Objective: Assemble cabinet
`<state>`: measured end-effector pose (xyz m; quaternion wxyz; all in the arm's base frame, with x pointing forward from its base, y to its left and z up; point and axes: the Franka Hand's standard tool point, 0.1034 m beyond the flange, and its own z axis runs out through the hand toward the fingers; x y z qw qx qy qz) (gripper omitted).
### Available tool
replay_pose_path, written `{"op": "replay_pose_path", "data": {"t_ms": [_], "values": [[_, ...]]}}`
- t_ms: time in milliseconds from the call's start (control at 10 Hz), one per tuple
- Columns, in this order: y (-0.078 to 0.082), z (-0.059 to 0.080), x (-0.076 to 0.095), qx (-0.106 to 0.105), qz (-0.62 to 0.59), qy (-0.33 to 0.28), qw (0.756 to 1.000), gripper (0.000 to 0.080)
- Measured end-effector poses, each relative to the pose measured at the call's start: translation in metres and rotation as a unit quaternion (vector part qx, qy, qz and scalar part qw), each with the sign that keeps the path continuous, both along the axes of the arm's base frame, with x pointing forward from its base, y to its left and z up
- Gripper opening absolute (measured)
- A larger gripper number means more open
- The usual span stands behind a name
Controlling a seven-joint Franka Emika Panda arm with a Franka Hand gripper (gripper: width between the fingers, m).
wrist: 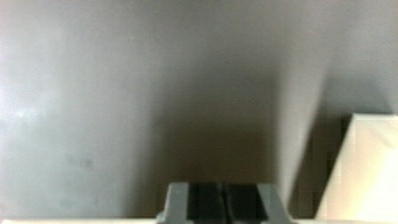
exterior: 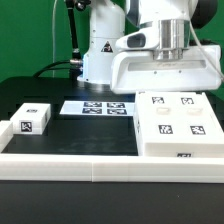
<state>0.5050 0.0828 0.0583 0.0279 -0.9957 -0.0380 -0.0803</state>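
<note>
The large white cabinet body (exterior: 180,122) lies flat at the exterior view's right, with several square tags on its upper face. A smaller white tagged part (exterior: 35,118) stands at the exterior view's left. My gripper (exterior: 165,86) hangs just behind the body's far edge, and its fingertips are hidden there. In the wrist view the two dark fingers (wrist: 192,205) stand pressed together, so my gripper (wrist: 222,203) is shut with nothing seen between them. Beyond them is blurred grey surface, with a white part's edge (wrist: 366,165) to one side.
The marker board (exterior: 100,106) lies on the black table behind the middle. A low white border rail (exterior: 100,162) runs along the front. The robot's white base (exterior: 100,45) stands at the back.
</note>
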Motion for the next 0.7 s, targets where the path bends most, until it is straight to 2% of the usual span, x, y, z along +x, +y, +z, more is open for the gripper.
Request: {"op": "replay_pose_path", "data": {"t_ms": [100,600,700], "values": [[0.0001,0.0063,0.0019,0.001,0.0,0.007,1.0,0.0004],[-0.001,-0.0022,-0.0027,-0.001,0.001,0.014,1.0,0.0004],[-0.0006,0.0036,-0.0014,0.0,0.001,0.016,1.0,0.0004]]}}
